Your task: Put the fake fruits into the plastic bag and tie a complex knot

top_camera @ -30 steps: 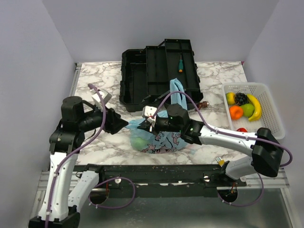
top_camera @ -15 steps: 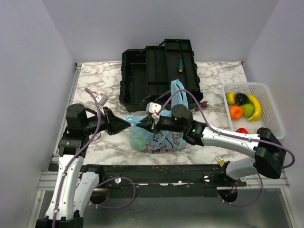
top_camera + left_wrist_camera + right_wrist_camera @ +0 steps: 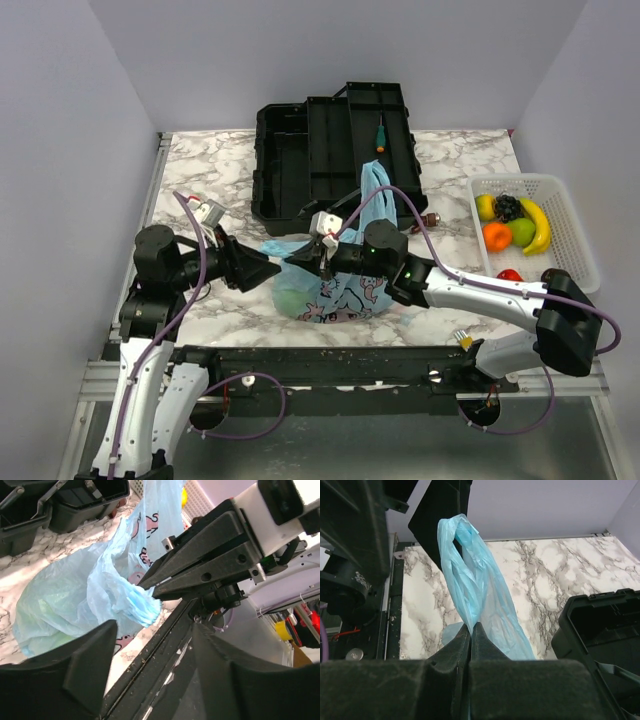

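Marble tabletop (image 3: 205,170), grey walls (image 3: 300,50); right end effector (image 3: 471,629) clamped on plastic bag (image 3: 338,292), left end effector (image 3: 152,630) apart

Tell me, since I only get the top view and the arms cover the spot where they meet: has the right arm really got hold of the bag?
Observer: Yes. In the right wrist view the right fingers are shut on a twisted strip of the bag, which stands up from between their tips.
Operator: And the left ones?
Observer: The left wrist view shows the left fingers spread apart with nothing between them.
Operator: How does the strip end?
Observer: In a crumpled tuft sticking out past the right fingertips, just ahead of the left fingers. I see no contact with them.
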Available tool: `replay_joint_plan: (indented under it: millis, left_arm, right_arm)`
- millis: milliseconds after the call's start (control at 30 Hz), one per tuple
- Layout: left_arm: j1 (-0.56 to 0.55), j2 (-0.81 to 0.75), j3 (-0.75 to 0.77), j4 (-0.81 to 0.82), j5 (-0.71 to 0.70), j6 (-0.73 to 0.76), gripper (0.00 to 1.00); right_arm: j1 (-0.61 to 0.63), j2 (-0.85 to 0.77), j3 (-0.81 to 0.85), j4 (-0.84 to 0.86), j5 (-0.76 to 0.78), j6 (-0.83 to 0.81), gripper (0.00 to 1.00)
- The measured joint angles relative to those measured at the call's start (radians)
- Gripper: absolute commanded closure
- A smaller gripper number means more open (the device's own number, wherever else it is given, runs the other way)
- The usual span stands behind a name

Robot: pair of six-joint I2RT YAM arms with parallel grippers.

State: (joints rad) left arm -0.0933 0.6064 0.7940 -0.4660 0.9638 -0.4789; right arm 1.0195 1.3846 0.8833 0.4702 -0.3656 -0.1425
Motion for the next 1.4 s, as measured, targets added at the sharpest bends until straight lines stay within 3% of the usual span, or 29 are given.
replay_joint_plan:
  millis: [133, 233, 367, 533, 567, 600, 667, 700, 767, 867, 967, 1067, 1100, 1233, 1267, 1300, 1400]
  left_arm:
    - [0.0, -0.019, 0.007, 0.005, -0.022, -0.05, 0.28]
    - [-0.001, -0.011, 0.007, 0.017, -0.037, -0.1, 0.34]
    - [-0.001, 0.019, 0.011, 0.022, -0.076, -0.14, 0.54]
    - [-0.004, 0.084, 0.042, 0.008, -0.103, -0.158, 0.96]
    - [-0.007, 0.093, 0.047, 0.008, -0.105, -0.158, 1.0]
    - [-0.01, 0.096, 0.048, 0.007, -0.106, -0.154, 1.0]
    - [-0.018, 0.09, 0.048, 0.002, -0.106, -0.151, 1.0]
    - [-0.02, 0.087, 0.048, -0.001, -0.106, -0.148, 1.0]
    - [-0.02, 0.076, 0.049, -0.013, -0.105, -0.135, 1.0]
    - [-0.02, 0.055, 0.049, -0.042, -0.1, -0.109, 1.0]
    - [-0.02, 0.037, 0.049, -0.053, -0.092, -0.089, 1.0]
    - [-0.02, 0.026, 0.049, -0.05, -0.08, -0.086, 1.0]
    - [-0.02, 0.025, 0.049, -0.048, -0.076, -0.086, 1.0]
    - [-0.021, 0.032, 0.05, -0.019, -0.054, -0.092, 1.0]
    - [-0.021, 0.035, 0.053, -0.013, -0.047, -0.092, 1.0]
    - [-0.021, 0.037, 0.057, -0.011, -0.043, -0.093, 1.0]
    - [-0.021, 0.05, 0.081, -0.007, -0.025, -0.093, 1.0]
  right_arm:
    - [0.0, 0.0, -0.006, 0.0, 0.0, -0.001, 0.99]
    - [0.0, 0.0, -0.01, 0.001, 0.0, -0.004, 0.99]
    - [0.0, 0.0, -0.013, 0.003, -0.004, -0.008, 0.99]
    - [0.004, -0.001, -0.023, 0.003, -0.017, -0.024, 0.99]
    - [0.006, -0.003, -0.027, 0.003, -0.018, -0.03, 0.98]
    - [0.008, -0.003, -0.03, 0.003, -0.019, -0.034, 0.94]
    - [0.009, -0.005, -0.032, 0.003, -0.02, -0.034, 0.62]
    - [0.01, -0.005, -0.032, 0.002, -0.019, -0.034, 0.41]
    - [0.01, -0.005, -0.031, 0.0, -0.014, -0.029, 0.15]
    - [0.011, -0.005, -0.016, 0.0, -0.005, -0.022, 0.08]
    - [0.011, -0.004, 0.023, 0.013, 0.01, -0.006, 0.1]
    - [0.012, 0.013, 0.065, 0.061, 0.013, 0.016, 0.19]
    - [0.012, 0.024, 0.067, 0.089, 0.008, 0.022, 0.24]
    - [0.025, 0.08, 0.024, 0.178, -0.026, 0.006, 0.66]
    - [0.028, 0.099, 0.004, 0.194, -0.029, -0.003, 0.72]
    - [0.03, 0.119, -0.017, 0.201, -0.028, -0.016, 0.77]
    - [0.035, 0.176, -0.095, 0.244, -0.028, -0.066, 0.79]
